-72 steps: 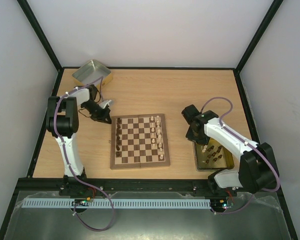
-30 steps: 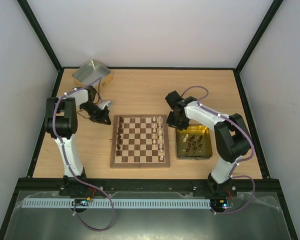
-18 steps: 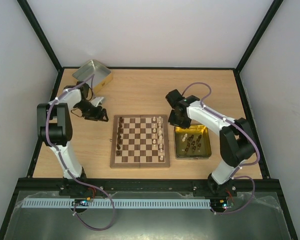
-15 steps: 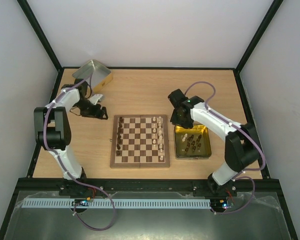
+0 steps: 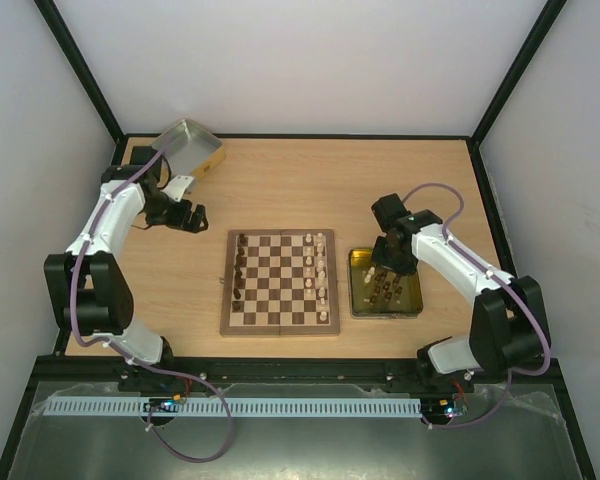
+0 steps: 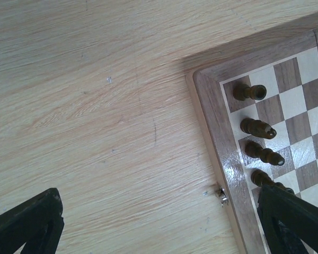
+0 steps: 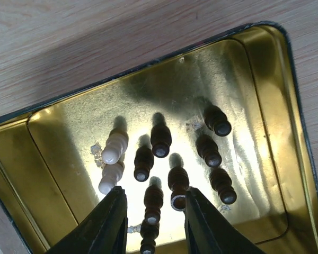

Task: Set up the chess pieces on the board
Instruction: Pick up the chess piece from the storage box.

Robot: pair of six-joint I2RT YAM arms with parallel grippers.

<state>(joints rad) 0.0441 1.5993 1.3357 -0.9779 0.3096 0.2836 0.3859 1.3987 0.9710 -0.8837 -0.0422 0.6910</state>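
Your right gripper (image 7: pixel 155 196) is over the gold tin (image 7: pixel 265 95), jaws part-way apart and holding nothing. The tin sits just beside the chessboard's (image 5: pixel 280 331) right rim, toward the near-right of the worktop (image 5: pixel 300 185).

In the tin there are two white pieces (image 7: pixel 114 148) on the left of the wrist view and the rest are dark. All look to be standing, so their long axes point up at the camera. One dark piece (image 7: pixel 153 203) is centred in the gap between the fingers. A second dark one (image 7: pixel 147 234) is just behind it toward the wrist, and a third (image 7: pixel 178 181) is close to the right-hand finger (image 7: pixel 206 227).

That's what the pick turns on: the target is straight below and its neighbours crowd it. My read is to drop vertically and close on the centred one. The risk is pinching or tipping a neighbour.

Your left gripper (image 6: pixel 158 193) is wide open and empty. It is above bare worktop just off the board's far-left corner, with the silver tin (image 5: pixel 185 147) near it at the worktop's far-left corner. It is well apart from the gold tin with the board between them, so the right arm is the nearer one.

On the board, dark pieces (image 6: pixel 258 128) run along the left edge and white ones (image 5: pixel 321 275) along the right. I can't count them from above. Judging by what's in the tin, you're partway through.
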